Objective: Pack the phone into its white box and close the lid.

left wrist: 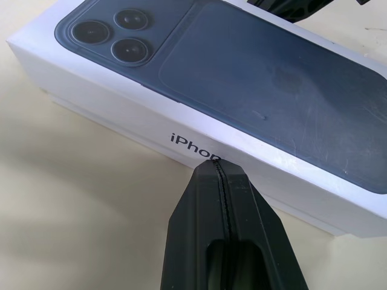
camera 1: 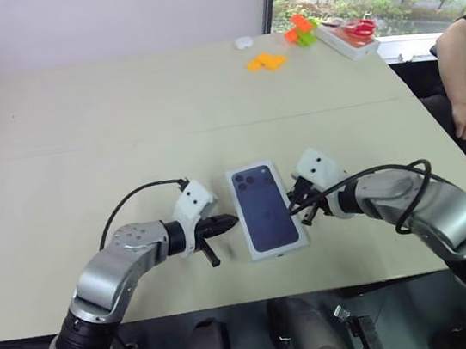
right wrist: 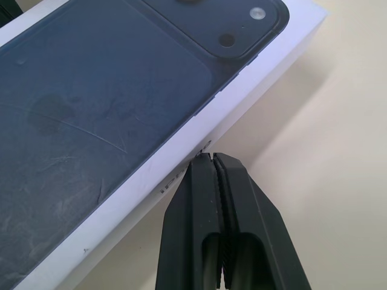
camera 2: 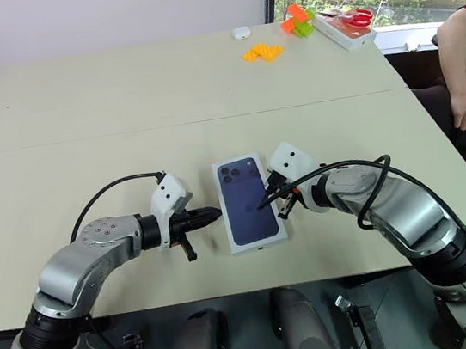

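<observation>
The lid (camera 1: 264, 209), white with a dark blue phone picture on top, lies flat on the table near its front edge, covering the white box. A thin white strip of the box (left wrist: 305, 214) shows under the lid's side wall. The phone is hidden. My left gripper (camera 1: 233, 220) is shut, and its tip touches the lid's left wall by the printed lettering (left wrist: 190, 144). My right gripper (camera 1: 291, 207) is shut too, its tip against the lid's right wall (right wrist: 242, 90). Neither holds anything.
Orange blocks (camera 1: 266, 61), orange and green pieces (camera 1: 302, 29) and a white tray with red scissors (camera 1: 351, 36) sit at the table's far right. A small white object (camera 1: 243, 42) lies near them. A person's arm (camera 1: 460, 82) is at the right edge.
</observation>
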